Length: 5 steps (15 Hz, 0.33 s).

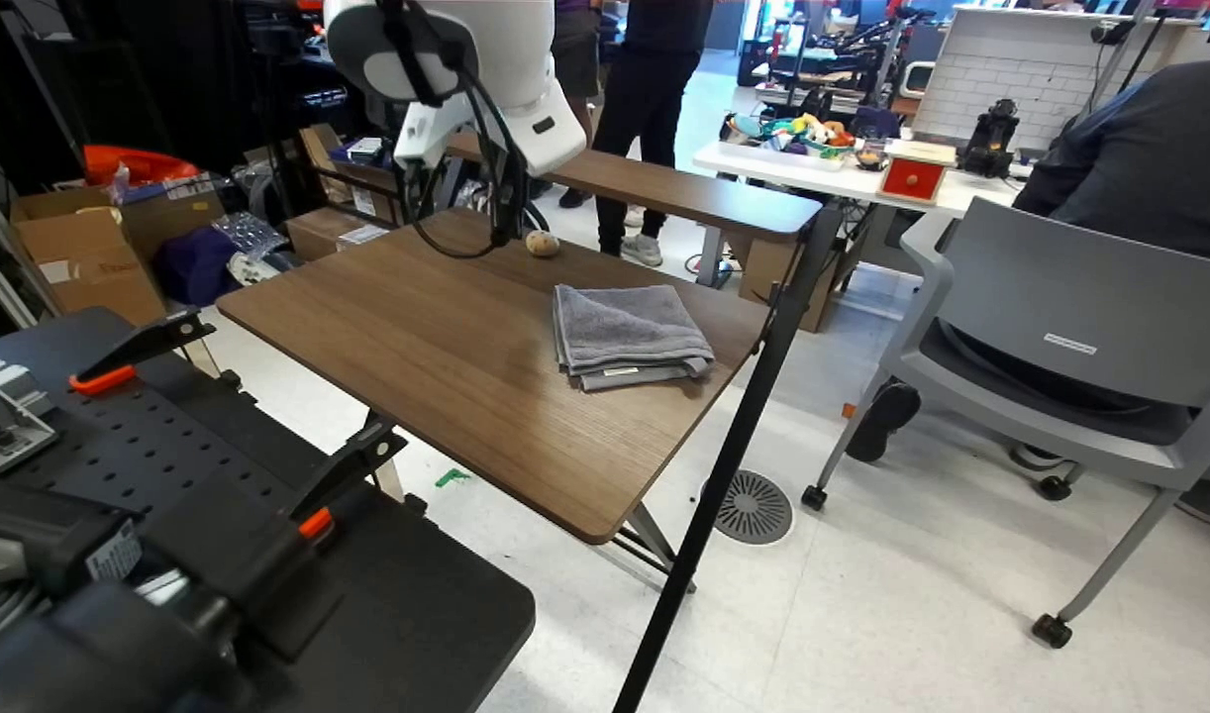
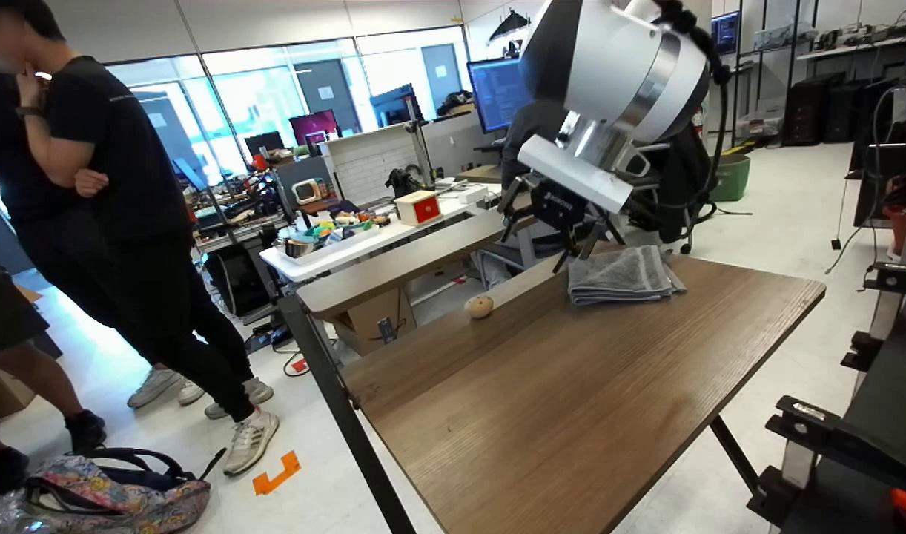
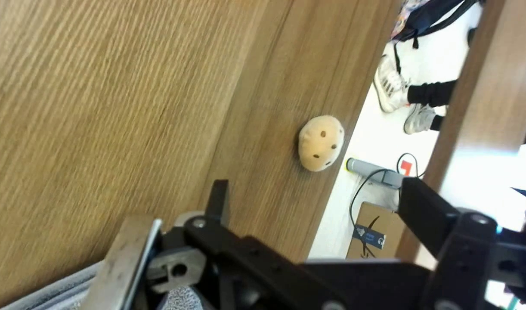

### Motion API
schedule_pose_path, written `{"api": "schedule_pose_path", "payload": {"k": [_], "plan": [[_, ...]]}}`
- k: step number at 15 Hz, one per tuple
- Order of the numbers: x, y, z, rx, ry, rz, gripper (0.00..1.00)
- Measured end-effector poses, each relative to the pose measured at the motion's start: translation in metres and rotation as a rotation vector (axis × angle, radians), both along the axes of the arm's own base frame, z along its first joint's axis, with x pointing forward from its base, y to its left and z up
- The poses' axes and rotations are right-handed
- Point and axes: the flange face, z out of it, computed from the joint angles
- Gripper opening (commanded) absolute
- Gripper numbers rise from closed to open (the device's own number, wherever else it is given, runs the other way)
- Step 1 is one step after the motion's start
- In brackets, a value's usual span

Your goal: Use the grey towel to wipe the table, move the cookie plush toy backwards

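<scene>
Black two-finger hand (image 3: 317, 193): fingers apart, nothing gripped. Ahead of them, the tan, brown-spotted, round plush toy (image 3: 321, 143) sits near one edge of the brown wood-grain counter (image 1: 437, 342); the folded grey cloth towel (image 1: 630, 332) lies near a corner ending that edge. Probable step: approach the plush toy. Centre it between the fingers, lower, close lightly; avoid pushing it over the edge.
</scene>
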Motion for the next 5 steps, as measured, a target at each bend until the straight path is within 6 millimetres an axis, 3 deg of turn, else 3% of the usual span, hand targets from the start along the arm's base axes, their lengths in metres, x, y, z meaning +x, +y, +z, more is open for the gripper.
{"api": "schedule_pose_path", "payload": {"k": [2,5], "plan": [[-0.008,-0.012,0.027,0.073,0.009,0.027,1.00],[-0.017,-0.033,0.046,0.137,0.017,0.028,1.00]]}}
